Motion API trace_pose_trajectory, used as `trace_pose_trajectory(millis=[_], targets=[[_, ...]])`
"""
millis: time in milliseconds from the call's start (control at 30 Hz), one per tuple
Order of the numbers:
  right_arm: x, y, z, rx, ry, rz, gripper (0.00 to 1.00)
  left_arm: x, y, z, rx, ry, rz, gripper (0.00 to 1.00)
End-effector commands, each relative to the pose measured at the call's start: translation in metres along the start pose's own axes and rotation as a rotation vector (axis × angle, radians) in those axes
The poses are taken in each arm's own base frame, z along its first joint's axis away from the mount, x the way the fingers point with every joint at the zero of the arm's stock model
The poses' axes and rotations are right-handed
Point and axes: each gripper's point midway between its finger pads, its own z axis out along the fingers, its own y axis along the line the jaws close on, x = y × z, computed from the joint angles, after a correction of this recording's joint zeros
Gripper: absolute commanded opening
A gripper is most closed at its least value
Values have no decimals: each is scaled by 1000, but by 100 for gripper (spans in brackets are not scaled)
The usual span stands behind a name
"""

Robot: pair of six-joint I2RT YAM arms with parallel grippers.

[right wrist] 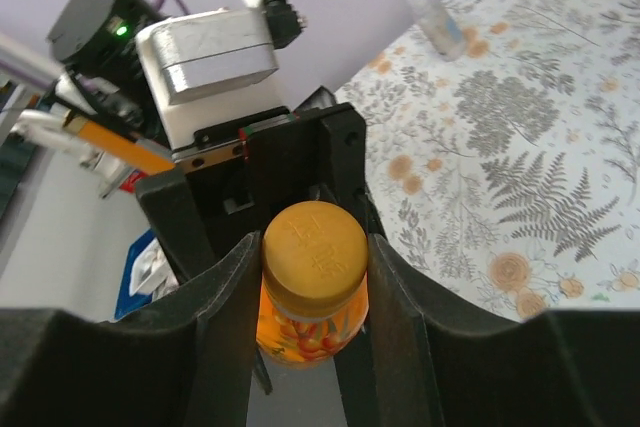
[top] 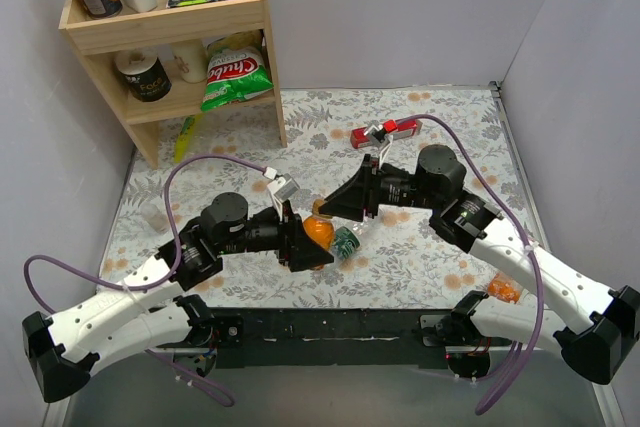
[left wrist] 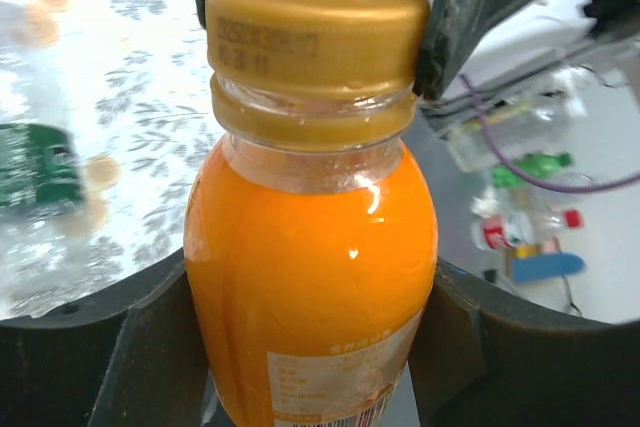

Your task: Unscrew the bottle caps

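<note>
Grey-floral table (top: 330, 127): near its middle, just beside the green-labelled bottle (top: 347, 242), I have my left gripper (left wrist: 310, 347) closed around the body of the short orange bottle (left wrist: 310, 267). My right gripper (right wrist: 315, 257) is clamped on its gold cap (left wrist: 315, 22), a finger tight against each side; I cannot tell whether the bottle touches the table.

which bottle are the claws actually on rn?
The short orange bottle with the gold cap: the left claw grips its body, the right claw clamps the cap. The green-labelled bottle sits free beside it.
</note>
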Motion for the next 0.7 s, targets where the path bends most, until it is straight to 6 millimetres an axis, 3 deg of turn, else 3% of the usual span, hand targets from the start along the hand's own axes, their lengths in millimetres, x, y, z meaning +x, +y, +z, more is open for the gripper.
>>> trace_pose_trajectory(millis=[0,100,267,367,433,500,667], targets=[[11,44,-15,-288,80,-121,4,-14,-54,-12,230,-8,1,19],[12,57,-20,-365,118,-123,5,-15,-60,-16,258,-16,1,19],[10,51,-18,-327,130,-111,8,-18,-53,-17,212,-47,-9,19],[5,38,-16,-242,107,-60,33,-20,-29,-13,88,-74,-8,19],[-2,33,-16,-186,74,-39,65,-12,-14,-12,14,-42,-12,19],[-6,31,-16,-152,56,-22,82,-10,0,-9,-50,-25,7,18],[-32,15,-16,20,-50,29,89,-5,17,-6,-126,-5,25,18]])
